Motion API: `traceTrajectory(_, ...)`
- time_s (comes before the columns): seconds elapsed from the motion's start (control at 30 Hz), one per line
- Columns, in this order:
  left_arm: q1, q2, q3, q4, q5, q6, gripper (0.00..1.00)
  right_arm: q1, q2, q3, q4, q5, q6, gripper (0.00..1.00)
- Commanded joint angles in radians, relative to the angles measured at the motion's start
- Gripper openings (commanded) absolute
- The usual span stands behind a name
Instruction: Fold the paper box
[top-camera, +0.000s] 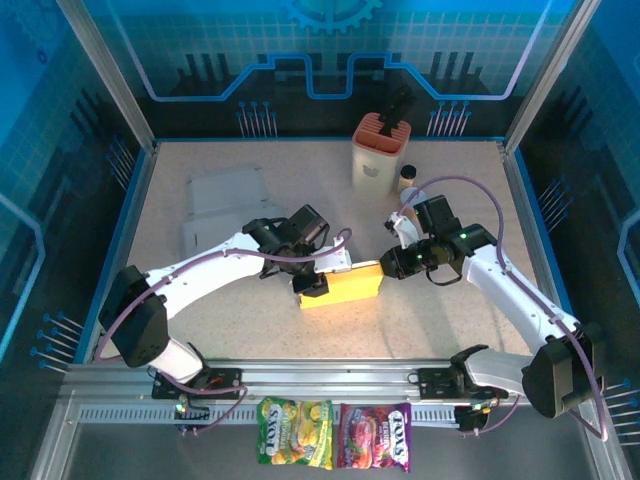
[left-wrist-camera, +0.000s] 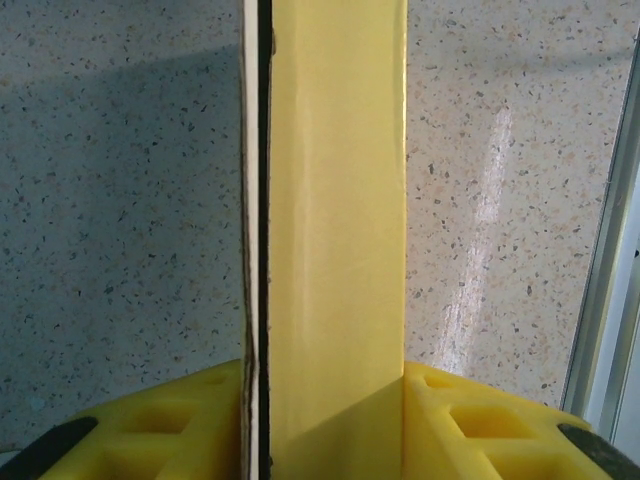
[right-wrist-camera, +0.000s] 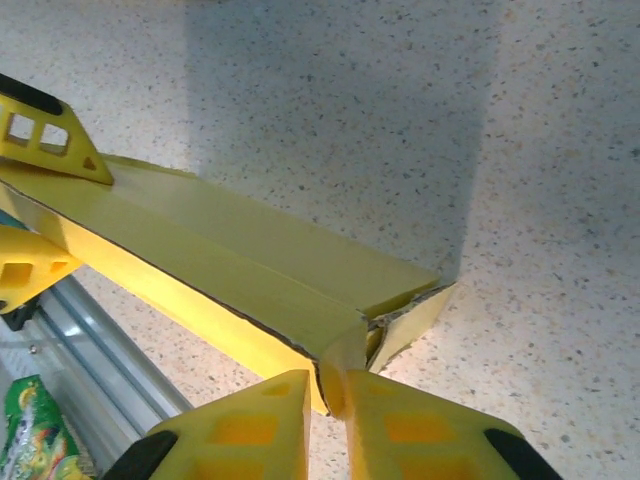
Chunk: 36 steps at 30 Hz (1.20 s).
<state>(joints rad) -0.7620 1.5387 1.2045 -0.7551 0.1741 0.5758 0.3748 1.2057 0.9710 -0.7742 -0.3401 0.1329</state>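
The paper box (top-camera: 345, 287) lies mid-counter (top-camera: 300, 170) between the arms. The left pincer (left-wrist-camera: 325, 400) grips the box across its narrow width; the right pincer (right-wrist-camera: 328, 400) is closing on an end flap. Light, crease-prone card: grip beside folds.

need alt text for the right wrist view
The right gripper is closing on an end flap of the long yellow paper box, seen over a speckled tabletop. The left gripper's yellow fingers hold its far end.
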Motion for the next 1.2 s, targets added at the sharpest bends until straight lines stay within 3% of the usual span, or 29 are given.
traceTrajectory(0.0, 0.005, 0.008, 0.028, -0.024, 0.039, -0.004, 0.40, 0.020, 0.009, 0.040, -0.034, 0.063, 0.005, 0.15)
traceTrajectory(0.47, 0.005, 0.009, 0.035, -0.021, 0.041, -0.013, 0.39, 0.093, 0.015, 0.066, -0.045, 0.220, 0.055, 0.00)
traceTrajectory(1.17, 0.002, -0.002, 0.004, 0.052, -0.036, -0.082, 0.36, 0.248, -0.071, -0.070, 0.083, 0.403, 0.304, 0.00)
